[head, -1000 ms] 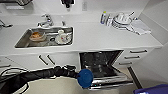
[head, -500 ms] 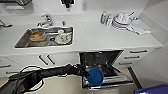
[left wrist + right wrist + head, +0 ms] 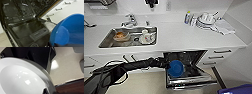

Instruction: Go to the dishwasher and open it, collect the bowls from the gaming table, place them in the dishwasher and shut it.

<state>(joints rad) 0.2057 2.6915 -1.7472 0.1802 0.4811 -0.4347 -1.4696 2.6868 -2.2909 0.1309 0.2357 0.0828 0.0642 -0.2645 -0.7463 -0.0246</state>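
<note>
The dishwasher (image 3: 194,76) stands open under the white counter, its door folded down and its inside dark. My left arm reaches in from the left, and my left gripper (image 3: 168,65) is shut on a bright blue bowl (image 3: 176,68) held tilted above the lowered door. The left wrist view shows the blue bowl (image 3: 72,28) close up, over the door's inner panel (image 3: 27,28). In the right wrist view a pale whitish bowl (image 3: 22,78) sits close up, with my right gripper (image 3: 45,91) shut on its rim. The gaming table is out of view.
A steel sink (image 3: 109,41) holding dishes and a tap (image 3: 130,19) lie at the left. Bottles (image 3: 188,17), stacked dishes (image 3: 206,20) and a cloth (image 3: 225,27) sit at the back right. White drawers (image 3: 221,57) flank the dishwasher. A dark blue object (image 3: 239,90) shows at the lower right.
The blue bowl in my left gripper has shifted slightly to the left and a little higher over the open door. Everything else stays as it was.
</note>
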